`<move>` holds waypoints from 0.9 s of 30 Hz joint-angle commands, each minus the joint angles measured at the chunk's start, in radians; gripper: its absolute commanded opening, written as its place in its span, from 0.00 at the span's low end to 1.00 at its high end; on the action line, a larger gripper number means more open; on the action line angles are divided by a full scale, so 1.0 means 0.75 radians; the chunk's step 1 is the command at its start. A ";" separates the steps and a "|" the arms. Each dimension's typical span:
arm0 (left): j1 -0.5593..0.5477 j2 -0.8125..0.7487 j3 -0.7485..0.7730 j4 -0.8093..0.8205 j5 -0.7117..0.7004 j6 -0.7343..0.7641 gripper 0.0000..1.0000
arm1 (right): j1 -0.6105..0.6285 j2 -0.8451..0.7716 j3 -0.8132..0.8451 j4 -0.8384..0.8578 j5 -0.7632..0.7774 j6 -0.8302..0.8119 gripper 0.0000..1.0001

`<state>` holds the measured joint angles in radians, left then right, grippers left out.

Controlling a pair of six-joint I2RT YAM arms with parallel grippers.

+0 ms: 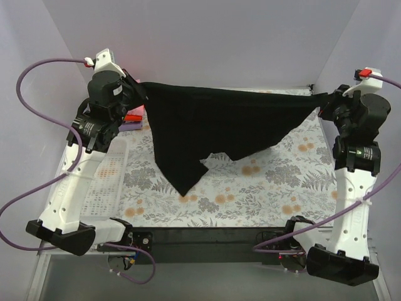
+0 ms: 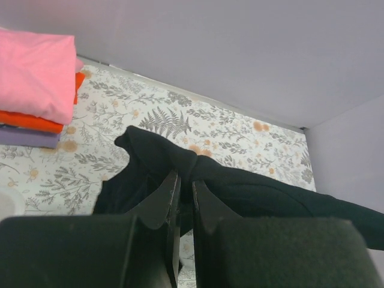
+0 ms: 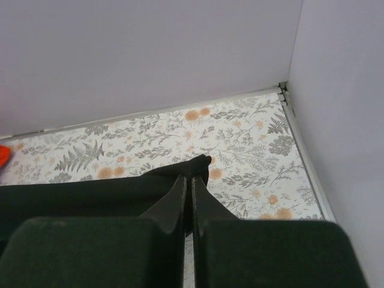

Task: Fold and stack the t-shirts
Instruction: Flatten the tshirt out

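The black t-shirt (image 1: 207, 125) hangs stretched in the air between both grippers, its lower point drooping to the tablecloth. My left gripper (image 1: 139, 89) is shut on its left corner; in the left wrist view (image 2: 186, 177) the black cloth (image 2: 252, 192) bunches between the fingers. My right gripper (image 1: 321, 99) is shut on its right corner, seen in the right wrist view (image 3: 191, 180) with the black cloth (image 3: 90, 195). A stack of folded tees stands at back left: pink (image 2: 36, 72) on top, orange (image 2: 30, 121), lilac (image 2: 27, 138) at the bottom.
A white mesh basket (image 1: 106, 182) lies along the table's left side under the left arm. The flowered grey tablecloth (image 1: 269, 182) covers the table. Walls close in at the back and both sides.
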<state>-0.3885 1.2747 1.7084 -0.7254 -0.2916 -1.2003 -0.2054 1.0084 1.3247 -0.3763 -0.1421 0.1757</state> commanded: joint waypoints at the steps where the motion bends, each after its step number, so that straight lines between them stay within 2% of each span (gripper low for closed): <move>1: 0.011 -0.016 -0.030 0.036 0.053 0.032 0.00 | -0.008 -0.013 0.023 -0.077 0.130 -0.024 0.01; 8: 0.015 0.249 -0.185 0.190 0.201 0.036 0.01 | -0.008 0.140 -0.148 -0.030 0.171 -0.011 0.01; 11: 0.021 0.443 -0.194 0.229 0.266 0.056 0.12 | -0.012 0.195 -0.257 0.023 0.181 0.009 0.01; 12: 0.023 0.494 -0.188 0.251 0.299 0.058 0.33 | -0.014 0.208 -0.283 0.035 0.181 0.013 0.01; 15: 0.023 0.685 -0.139 0.280 0.327 0.060 0.69 | -0.017 0.269 -0.351 0.086 0.177 0.034 0.01; 16: 0.023 0.752 -0.120 0.284 0.334 0.058 0.73 | -0.015 0.285 -0.357 0.097 0.171 0.036 0.01; 18: 0.023 0.800 -0.108 0.304 0.352 0.040 0.77 | -0.017 0.322 -0.371 0.097 0.143 0.042 0.01; 23: 0.021 0.828 -0.194 0.368 0.366 0.026 0.76 | -0.017 0.324 -0.420 0.127 0.106 0.056 0.01; 27: 0.021 0.855 -0.222 0.417 0.336 0.021 0.70 | -0.017 0.312 -0.451 0.140 0.093 0.058 0.01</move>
<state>-0.3759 1.9667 1.5566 -0.4744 -0.0341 -1.1831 -0.2104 1.2694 1.0027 -0.3264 -0.0517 0.2096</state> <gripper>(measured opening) 0.711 0.031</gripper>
